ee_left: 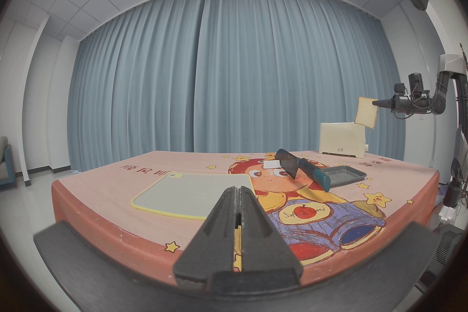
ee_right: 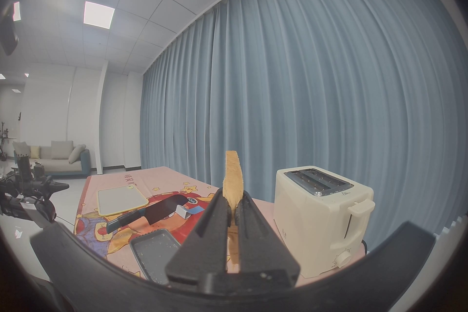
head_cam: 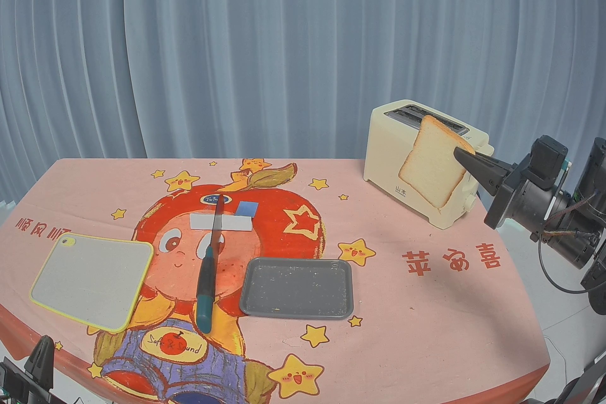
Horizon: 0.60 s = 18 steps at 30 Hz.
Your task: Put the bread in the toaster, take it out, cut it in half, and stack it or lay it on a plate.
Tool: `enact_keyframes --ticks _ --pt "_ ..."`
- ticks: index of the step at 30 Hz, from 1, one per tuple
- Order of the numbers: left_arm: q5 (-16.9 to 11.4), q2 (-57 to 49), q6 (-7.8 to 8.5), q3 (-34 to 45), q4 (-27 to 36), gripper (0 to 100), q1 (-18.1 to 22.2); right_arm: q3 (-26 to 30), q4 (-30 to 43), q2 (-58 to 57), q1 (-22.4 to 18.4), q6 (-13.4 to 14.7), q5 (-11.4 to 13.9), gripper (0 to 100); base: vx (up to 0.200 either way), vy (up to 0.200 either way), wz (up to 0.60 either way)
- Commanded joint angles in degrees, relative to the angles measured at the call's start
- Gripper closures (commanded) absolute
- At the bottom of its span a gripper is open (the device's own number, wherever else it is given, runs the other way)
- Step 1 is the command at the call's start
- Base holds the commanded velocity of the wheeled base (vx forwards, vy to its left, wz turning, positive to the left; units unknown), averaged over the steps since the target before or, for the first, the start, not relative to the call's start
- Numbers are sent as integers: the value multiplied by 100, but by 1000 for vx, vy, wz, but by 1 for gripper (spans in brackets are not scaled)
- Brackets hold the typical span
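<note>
Right claw (head_cam: 464,155) sits mid-right in the head view, pinching one edge of the bread slice (head_cam: 432,168). The slice is upright in the air, just in front of the cream toaster (head_cam: 391,140) and outside its slots. Left claw (ee_left: 239,191) is at the head view's bottom-left corner, fingers pressed together on nothing. Grey plate (head_cam: 297,288) lies lower centre on the table (head_cam: 442,323). Knife (head_cam: 206,285) is just left of it. Cutting board (head_cam: 91,279) is lower left.
</note>
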Motion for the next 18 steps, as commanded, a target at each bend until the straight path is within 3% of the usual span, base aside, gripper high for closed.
enact_keyframes --ticks 1,18 --pt "-1 -52 1 101 -4 100 0 -1 -2 35 15 6 1 100 0 0 0" --pt "8 -52 -60 101 -4 100 0 34 16 26 111 -20 1 100 0 0 0"
